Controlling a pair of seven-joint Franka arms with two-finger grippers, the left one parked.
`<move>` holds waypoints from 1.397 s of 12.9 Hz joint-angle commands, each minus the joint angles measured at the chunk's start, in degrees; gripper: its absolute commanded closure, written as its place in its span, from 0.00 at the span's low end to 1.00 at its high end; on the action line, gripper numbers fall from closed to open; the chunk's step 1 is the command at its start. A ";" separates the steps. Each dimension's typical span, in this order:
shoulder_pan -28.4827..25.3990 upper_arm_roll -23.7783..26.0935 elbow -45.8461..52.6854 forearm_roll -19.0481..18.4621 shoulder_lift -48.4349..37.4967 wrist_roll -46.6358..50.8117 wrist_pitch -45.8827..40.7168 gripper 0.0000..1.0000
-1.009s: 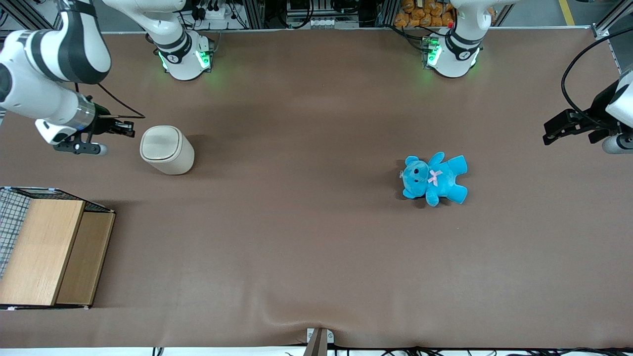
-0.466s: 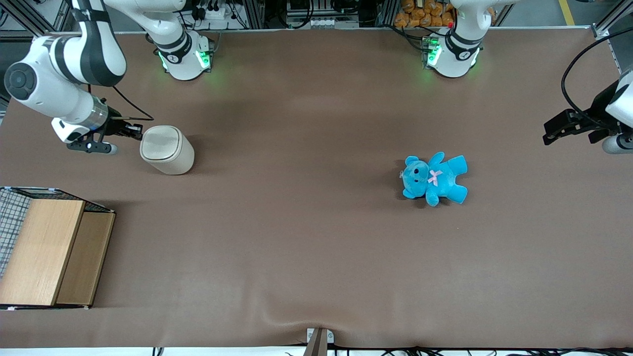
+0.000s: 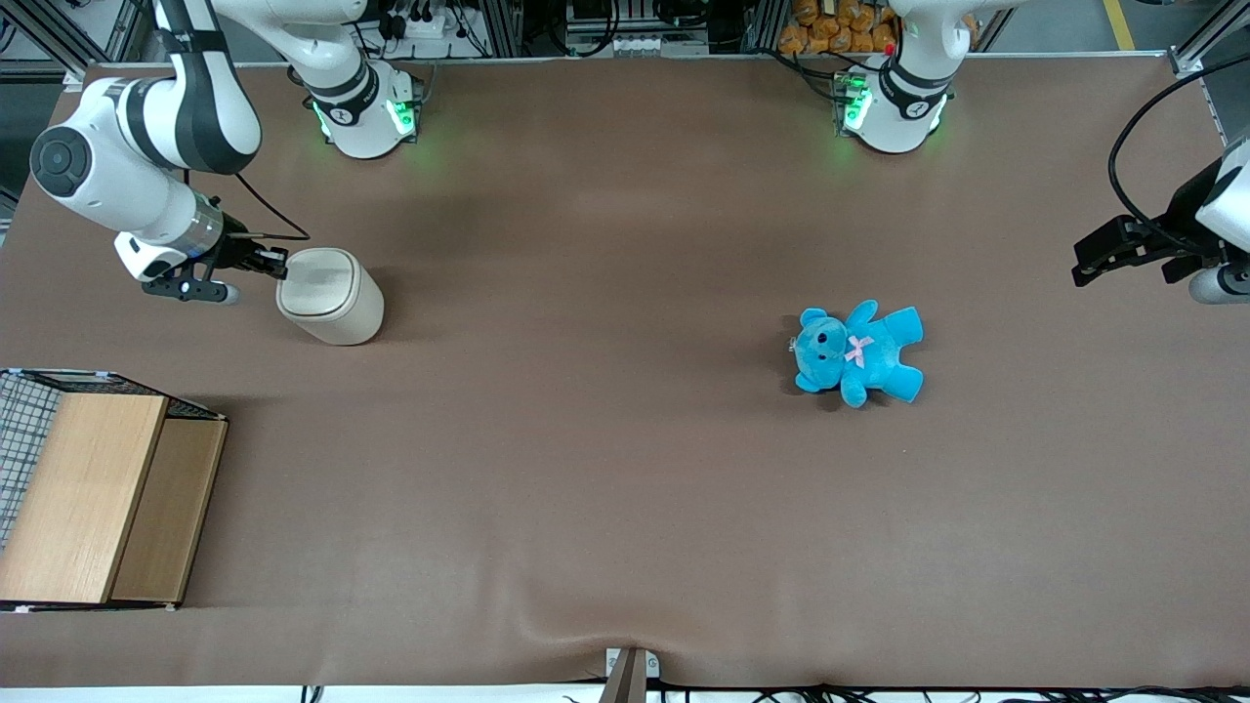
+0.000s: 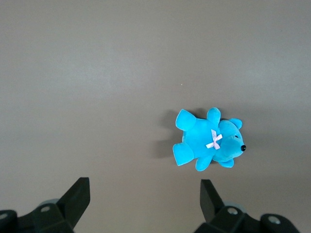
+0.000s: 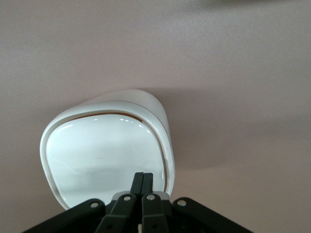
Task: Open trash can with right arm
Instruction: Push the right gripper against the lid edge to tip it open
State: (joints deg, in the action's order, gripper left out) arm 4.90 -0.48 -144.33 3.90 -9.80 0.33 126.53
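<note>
The cream-white trash can [image 3: 330, 296] stands upright on the brown table toward the working arm's end, its smooth lid [image 5: 104, 153] lying flat and closed. The right arm [image 3: 146, 146] reaches down beside it. My gripper [image 3: 279, 262] is shut, fingers pressed together with nothing between them, and its tips sit right at the lid's edge. In the right wrist view the gripper [image 5: 143, 175] hangs over the lid's rim. I cannot tell whether the tips touch the lid.
A blue teddy [image 3: 857, 352] lies on the table toward the parked arm's end, also seen as the blue teddy [image 4: 209, 140]. A wooden box [image 3: 103, 498] with a wire cage sits nearer the front camera than the trash can.
The right arm has swung its gripper toward the trash can, from a short gap away to the lid's edge. The trash can and teddy have not moved.
</note>
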 commanded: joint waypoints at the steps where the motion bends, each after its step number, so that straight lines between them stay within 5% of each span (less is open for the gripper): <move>1: 0.82 0.12 -1.30 -0.73 1.00 -1.21 3.10 1.00; 12: 0.73 0.12 -3.06 -0.73 3.29 -1.12 7.68 1.00; 18: 0.38 0.39 5.45 -0.03 2.33 0.28 -8.29 1.00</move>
State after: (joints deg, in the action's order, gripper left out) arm 5.01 -0.45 -141.64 3.90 -7.13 0.35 122.57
